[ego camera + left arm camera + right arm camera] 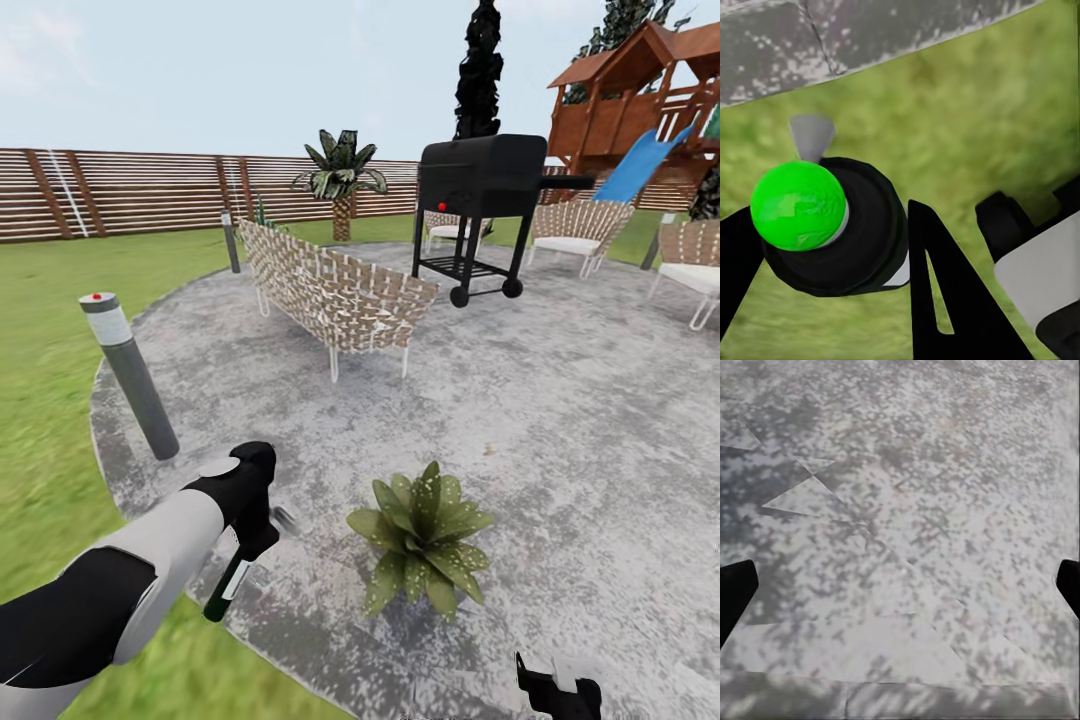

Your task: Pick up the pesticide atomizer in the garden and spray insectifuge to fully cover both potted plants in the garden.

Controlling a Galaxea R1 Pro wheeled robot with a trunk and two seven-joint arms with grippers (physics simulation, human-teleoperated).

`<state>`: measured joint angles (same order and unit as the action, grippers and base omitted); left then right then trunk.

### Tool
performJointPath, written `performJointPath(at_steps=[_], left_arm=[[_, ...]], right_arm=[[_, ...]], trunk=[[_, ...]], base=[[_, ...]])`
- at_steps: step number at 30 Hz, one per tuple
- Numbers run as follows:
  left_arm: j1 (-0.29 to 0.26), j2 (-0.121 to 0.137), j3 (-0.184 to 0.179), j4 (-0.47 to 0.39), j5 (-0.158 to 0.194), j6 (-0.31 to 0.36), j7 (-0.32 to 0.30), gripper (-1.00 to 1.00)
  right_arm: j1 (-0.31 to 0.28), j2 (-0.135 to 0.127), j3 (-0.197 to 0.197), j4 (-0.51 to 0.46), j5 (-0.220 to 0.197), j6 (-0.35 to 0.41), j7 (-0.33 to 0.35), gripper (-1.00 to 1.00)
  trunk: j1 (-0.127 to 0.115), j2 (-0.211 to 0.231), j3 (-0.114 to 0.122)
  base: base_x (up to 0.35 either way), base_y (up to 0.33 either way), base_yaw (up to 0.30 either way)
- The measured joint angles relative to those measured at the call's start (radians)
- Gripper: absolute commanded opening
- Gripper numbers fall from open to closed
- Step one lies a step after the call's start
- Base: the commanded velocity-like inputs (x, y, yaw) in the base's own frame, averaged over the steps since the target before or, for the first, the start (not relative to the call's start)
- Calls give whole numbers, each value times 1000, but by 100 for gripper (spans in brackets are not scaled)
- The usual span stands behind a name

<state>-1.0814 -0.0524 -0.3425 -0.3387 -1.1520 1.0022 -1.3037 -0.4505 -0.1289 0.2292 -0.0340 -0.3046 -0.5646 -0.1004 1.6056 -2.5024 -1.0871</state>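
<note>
Pesticide atomizer hangs clamped in our left gripper above the patio edge; one potted plant sits just beside it. Our right gripper is spread wide.

Rough speckled stone patio, woven wicker bench, matt black grill, possibly glossy green-capped pesticide atomizer

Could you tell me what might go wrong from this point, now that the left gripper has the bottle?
The pesticide atomizer hangs in the left gripper beside the potted plant, not over it, so spray may hit the patio instead. One plant is close by here, so the second could go uncovered. The bollard lamp stands near the left arm's swing.
</note>
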Motion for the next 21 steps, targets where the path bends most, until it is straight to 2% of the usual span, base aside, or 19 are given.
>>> performJointPath(at_steps=[5, 10, 13, 16, 21], left_arm=[[0, 3, -3, -1, -1, 2, 24, -100], [0, 15, -3, 0, -2, 2, 30, -100], [0, 22, -1, 1, -3, 3, 79, -100], [0, 25, 1, 3, -1, 5, 106, -100], [0, 22, 2, 1, 0, 6, 111, -100]], right_arm=[[0, 0, 0, 0, 0, 0, 0, 100], [0, 0, 0, 0, -1, 0, 0, 100], [0, 0, 0, 0, -2, 0, 0, 100], [0, 0, 0, 0, -1, 0, 0, 100], [0, 0, 0, 0, -2, 0, 0, 100]], trunk=[[0, 0, 0], [0, 0, 0], [0, 0, 0], [0, 0, 0], [0, 0, 0]], base=[[0, 0, -197], [0, 0, -17], [0, 0, -1], [0, 0, 0], [0, 0, 0]])
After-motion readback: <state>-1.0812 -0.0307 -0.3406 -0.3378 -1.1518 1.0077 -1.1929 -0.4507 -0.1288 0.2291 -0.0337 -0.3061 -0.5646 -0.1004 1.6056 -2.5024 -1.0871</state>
